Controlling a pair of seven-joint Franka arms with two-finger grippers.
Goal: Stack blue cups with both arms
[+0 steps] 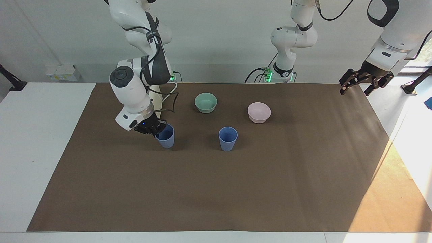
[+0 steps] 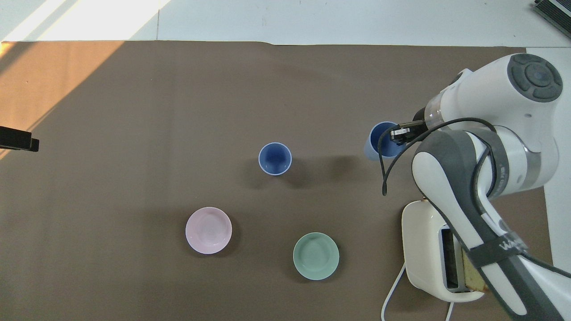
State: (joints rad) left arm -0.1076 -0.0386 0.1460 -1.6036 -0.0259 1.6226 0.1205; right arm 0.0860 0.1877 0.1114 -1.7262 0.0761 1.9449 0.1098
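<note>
Two blue cups are in view. One blue cup (image 1: 228,138) stands upright on the brown mat near the table's middle, and it also shows in the overhead view (image 2: 275,158). My right gripper (image 1: 158,130) is shut on the rim of the other blue cup (image 1: 165,136) and holds it upright just above the mat toward the right arm's end; the gripper (image 2: 398,135) and that cup (image 2: 382,140) also show from overhead. My left gripper (image 1: 358,86) is open and empty, raised over the mat's edge at the left arm's end, where the arm waits.
A mint-green bowl (image 1: 206,102) and a pink bowl (image 1: 259,112) sit nearer to the robots than the standing cup. A white toaster (image 2: 428,249) stands by the right arm's base, partly hidden by the arm. The brown mat (image 1: 216,195) covers the table.
</note>
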